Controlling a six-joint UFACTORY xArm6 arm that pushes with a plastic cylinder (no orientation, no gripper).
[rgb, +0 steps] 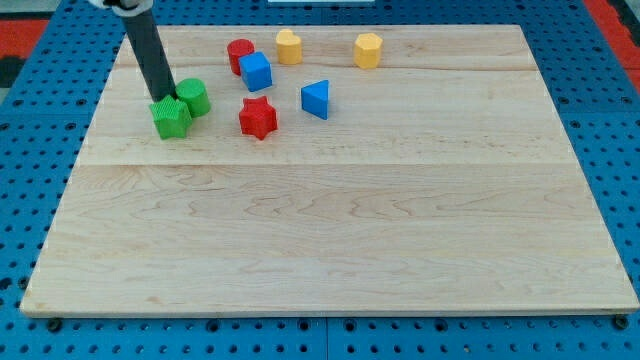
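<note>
Pale, smooth-grained wooden board (330, 230); ribbed plastic-looking blocks.

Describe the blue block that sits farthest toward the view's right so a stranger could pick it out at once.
On the wooden board, look to the cluster of blocks near the view's top. The blue triangular block sits right of the red star. Unlike the blue cube, which touches a red block, it stands alone, wedge-shaped.

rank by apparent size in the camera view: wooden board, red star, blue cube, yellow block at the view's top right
1. wooden board, by far largest.
2. red star and blue cube, too alike to rank.
3. yellow block, slightly smaller, though farther off, so unsure.
</note>
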